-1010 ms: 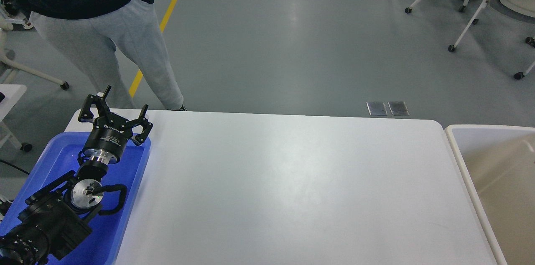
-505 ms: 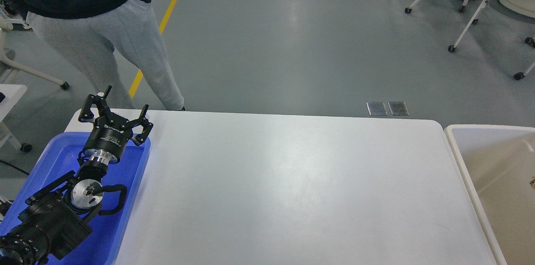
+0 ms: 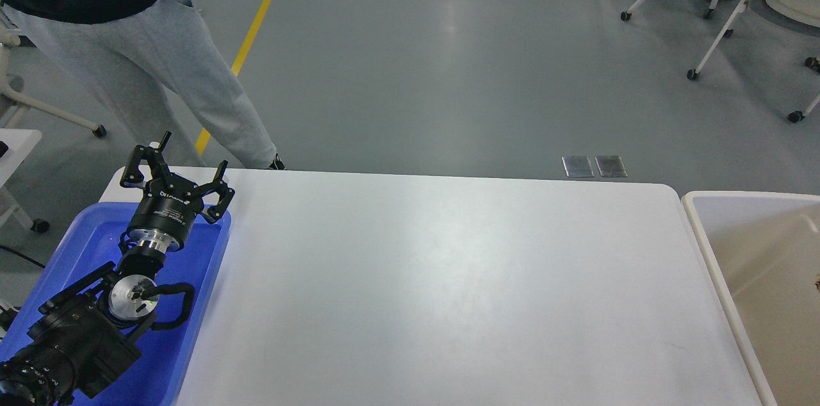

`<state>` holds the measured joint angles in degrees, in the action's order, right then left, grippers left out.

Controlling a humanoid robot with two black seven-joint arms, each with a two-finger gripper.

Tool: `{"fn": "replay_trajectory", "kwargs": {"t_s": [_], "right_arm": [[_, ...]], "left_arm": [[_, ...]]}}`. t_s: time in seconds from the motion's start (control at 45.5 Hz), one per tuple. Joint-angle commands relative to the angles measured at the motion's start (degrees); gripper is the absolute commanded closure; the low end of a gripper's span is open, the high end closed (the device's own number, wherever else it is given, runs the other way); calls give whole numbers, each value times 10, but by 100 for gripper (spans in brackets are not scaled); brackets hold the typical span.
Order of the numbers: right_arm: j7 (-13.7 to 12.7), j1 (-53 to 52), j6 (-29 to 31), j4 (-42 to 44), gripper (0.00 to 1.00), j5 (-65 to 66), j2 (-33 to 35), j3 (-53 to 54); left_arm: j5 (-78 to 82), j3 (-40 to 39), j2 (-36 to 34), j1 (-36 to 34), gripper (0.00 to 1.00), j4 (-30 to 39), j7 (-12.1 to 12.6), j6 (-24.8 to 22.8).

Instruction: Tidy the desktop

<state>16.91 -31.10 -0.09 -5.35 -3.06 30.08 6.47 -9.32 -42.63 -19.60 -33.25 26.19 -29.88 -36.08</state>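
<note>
— Nothing on the arm has moved since the earlier frames: the left gripper (image 3: 177, 166) holds the same pose above the far end of the blue tray (image 3: 198, 278), at the worktop's far-left corner. What changed is the bystander (image 3: 128, 41) beyond that corner, who has shifted left and now shows a raised hand near the top edge.

— And the claw itself?

— Released. Its fingers are spread wide and nothing sits between them. The right gripper is out of view.

— So what does that mean for the tidying?

— My reading is that the work is finished or nearly so. The desktop (image 3: 448, 291) fills the middle of the view from the tray on its left edge to the bin past its right edge, and I see no loose item on its white surface. An idle, open claw over the tray fits with a drop-off already made, though that is a judgement.

— What is in the tray?

— No contents that I can make out; the arm covers much of its floor, and the parts that show are bare blue.

— And the bin?

— The white-rimmed beige bin (image 3: 698, 227) stands just beside the right edge. One small dark speck (image 3: 817, 279) lies inside, at the picture's right border, too small to identify. It was absent in the earliest frame.
</note>
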Motion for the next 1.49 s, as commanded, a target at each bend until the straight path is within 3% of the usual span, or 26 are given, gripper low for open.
{"fn": "replay_trajectory", "kwargs": {"t_s": [0.0,0.571,0.834,0.9,0.988,1.098,1.251,1.383,1.471], "right_arm": [[0,-1,-1,6,0,-1,-1,0],[5,-11,-6,12,1,-2,-2,7],[2,-19,5,9,0,-4,-4,64],[2,-20,11,-16,0,-3,3,115],[4,-8,15,-84,0,16,32,265],[9,30,14,-175,0,107,43,383],[40,67,29,-260,0,198,46,522],[51,130,61,-351,0,253,36,628],[51,152,71,-402,0,307,-7,673]], "left_arm": [[0,0,0,0,0,0,0,0],[0,0,0,-1,0,0,0,0],[0,0,0,-1,0,1,0,0],[0,0,0,-1,0,0,0,0],[0,0,0,-1,0,1,0,0],[0,0,0,-1,0,0,0,0],[0,0,0,-1,0,0,0,0],[0,0,0,-1,0,0,0,0],[0,0,0,-1,0,0,0,0]]}}
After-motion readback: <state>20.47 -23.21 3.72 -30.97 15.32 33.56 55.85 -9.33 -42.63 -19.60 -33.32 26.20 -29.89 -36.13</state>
